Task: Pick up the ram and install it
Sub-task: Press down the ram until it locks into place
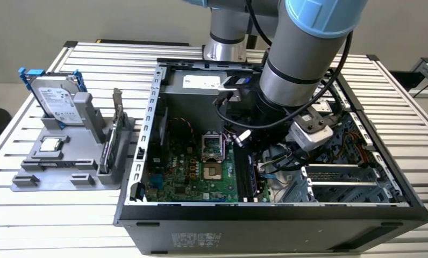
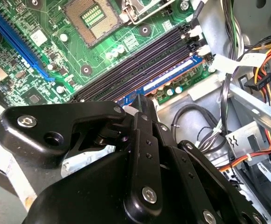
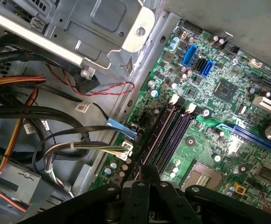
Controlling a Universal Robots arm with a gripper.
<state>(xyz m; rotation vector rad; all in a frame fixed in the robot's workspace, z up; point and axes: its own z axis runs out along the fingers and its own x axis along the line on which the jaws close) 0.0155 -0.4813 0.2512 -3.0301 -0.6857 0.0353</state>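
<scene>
Pressing at the ram (image 2: pixel 165 80), seated in the outermost slot (image 2: pixel 140 63) just beyond the closed fingers (image 2: pixel 142 105), is shown; uneven pressure could leave one end unlatched

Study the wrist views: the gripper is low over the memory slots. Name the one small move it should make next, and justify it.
Probably a short, straight press down. In the second wrist view the ram already stands along the outermost of the black slots, at the motherboard's edge, with the gripper directly over it. Whether the stick is fully seated cannot be told, so the push should be gentle.
</scene>
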